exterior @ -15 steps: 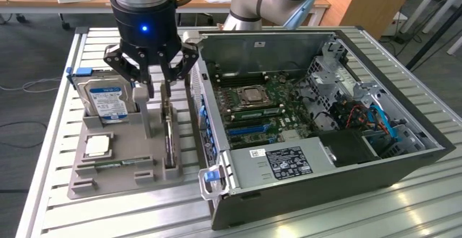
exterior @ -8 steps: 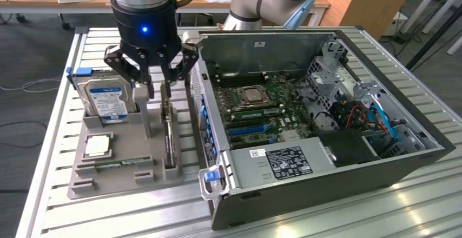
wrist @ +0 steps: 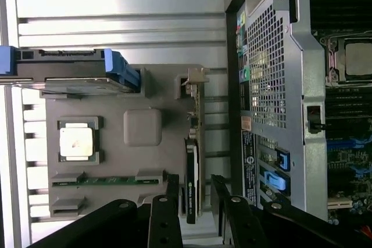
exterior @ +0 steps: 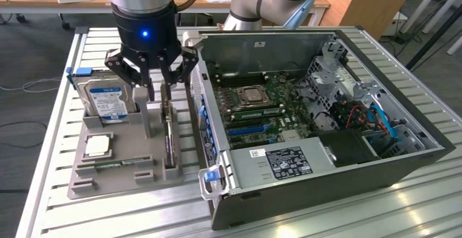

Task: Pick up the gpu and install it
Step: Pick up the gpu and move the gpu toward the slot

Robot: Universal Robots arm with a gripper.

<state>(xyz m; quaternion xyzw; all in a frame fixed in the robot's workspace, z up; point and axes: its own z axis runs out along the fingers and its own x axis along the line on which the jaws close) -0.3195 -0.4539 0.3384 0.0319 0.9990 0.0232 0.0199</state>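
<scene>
1. The gpu (wrist: 191, 169) stands on its long edge in a slot of the grey holder (exterior: 116, 181). It is on the side of the holder nearest the open computer case (exterior: 404, 157). The holder lies on the slatted metal surface (exterior: 108, 216).
2. The gripper (wrist: 195, 178) is wide and holds nothing. In the wrist view its two fingers (wrist: 172, 196) stand one to each side of the card's upper edge, with a gap showing on both sides. How far above the card they hang I cannot tell.
3. The card is thin and flat, so it is probably light. It looks stiff along its length, but as a circuit board it likely would not take bending or twisting well.
4. It is fragile in the sense that matters here: small parts and a row of contacts sit on it. A hard pinch on the wrong spot could do harm.
5. The best hold seems to be across the thickness, on the two flat sides near the upper edge. The stretch with the black face (wrist: 190, 193) looks broad and even enough for the pads.
6. The sides look smooth, so a light grip may slip. A hold near the middle of the length should stop the card tipping as it lifts.
7. The slot grips the lower edge, so a straight upward pull seems safest. The hard drive (exterior: 107, 98) stands well clear in its own slot and should not be in the way.
</scene>
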